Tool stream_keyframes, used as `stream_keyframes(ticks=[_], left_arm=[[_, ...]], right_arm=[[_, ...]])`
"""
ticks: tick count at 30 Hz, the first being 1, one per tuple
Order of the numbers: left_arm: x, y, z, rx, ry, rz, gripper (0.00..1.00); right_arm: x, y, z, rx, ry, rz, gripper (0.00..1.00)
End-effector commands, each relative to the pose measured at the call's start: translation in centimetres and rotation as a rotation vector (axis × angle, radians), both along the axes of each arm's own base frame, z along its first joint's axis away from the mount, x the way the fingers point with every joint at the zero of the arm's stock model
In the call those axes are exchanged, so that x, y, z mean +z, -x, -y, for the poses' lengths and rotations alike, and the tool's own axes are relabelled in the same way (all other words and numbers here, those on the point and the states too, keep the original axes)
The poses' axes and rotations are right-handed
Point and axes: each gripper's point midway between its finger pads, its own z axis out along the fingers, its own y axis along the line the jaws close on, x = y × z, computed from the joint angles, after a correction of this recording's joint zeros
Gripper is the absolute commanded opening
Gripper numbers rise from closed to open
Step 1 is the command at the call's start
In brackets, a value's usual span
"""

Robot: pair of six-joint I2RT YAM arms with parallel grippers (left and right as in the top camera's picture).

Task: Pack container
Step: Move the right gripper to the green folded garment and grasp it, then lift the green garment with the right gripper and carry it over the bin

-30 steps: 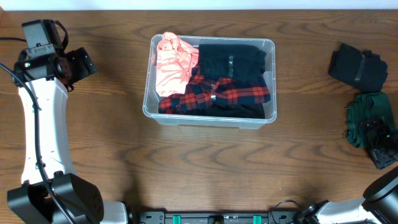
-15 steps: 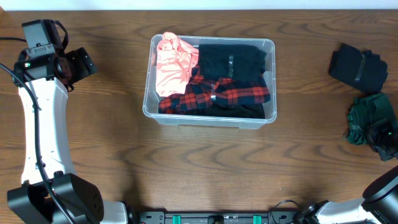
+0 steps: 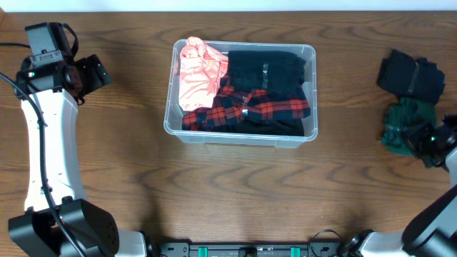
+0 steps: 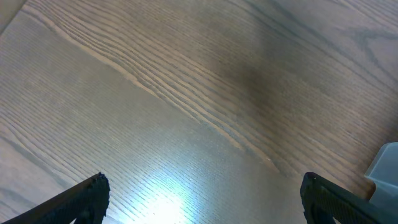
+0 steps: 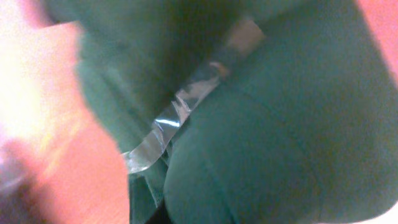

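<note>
Green cloth bundle (image 5: 280, 124), banded with clear tape (image 5: 180, 118), clamped in right gripper (image 3: 421, 137). Black bundle (image 3: 410, 77) seen just beyond it. Container (image 3: 239, 137), filled with pink cloth (image 3: 200, 71), plaid cloth (image 3: 250, 107) and black cloth (image 3: 268, 68), set well apart, between grippers. Left gripper (image 4: 208, 198) spread wide over wooden table (image 4: 186, 93).

A brown wood-grain table (image 3: 235, 193) carries everything. Inside the container (image 3: 170, 107) lie a pink cloth (image 3: 200, 71) at its left end, a black garment (image 3: 268, 68) along the far side, and a red-and-black plaid shirt (image 3: 264, 108) across the near side. Near the table's right edge sits a black bundle (image 3: 410, 77), with a green bundle (image 3: 400, 127) just beside it on the near side. A clear band (image 5: 180, 118) wraps the green one.
</note>
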Motion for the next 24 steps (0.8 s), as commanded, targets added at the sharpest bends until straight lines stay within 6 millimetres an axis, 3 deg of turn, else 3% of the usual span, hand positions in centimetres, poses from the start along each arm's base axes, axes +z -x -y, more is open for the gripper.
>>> stream_keyframes(ticks=[1, 4, 10, 19, 24], left_arm=[[0.0, 0.1, -0.3, 0.015, -0.003, 0.001, 0.98], [0.0, 0.1, -0.3, 0.015, -0.003, 0.001, 0.98], [0.0, 0.1, -0.3, 0.015, -0.003, 0.001, 0.98], [0.0, 0.1, -0.3, 0.015, -0.003, 0.001, 0.98], [0.0, 0.1, -0.3, 0.015, -0.003, 0.001, 0.98]], right_arm=[[7.9, -3.5, -3.5, 0.214, 0.024, 0.244, 0.01], [12.0, -4.3, -5.6, 0.299, 0.075, 0.303, 0.01], [18.3, -5.4, -10.5, 0.458, 0.136, 0.400, 0.01], [26.6, -5.8, -21.9, 0.758, 0.158, 0.608, 0.01], [29.3, -4.9, -29.3, 0.954, 0.134, 0.736, 0.01]])
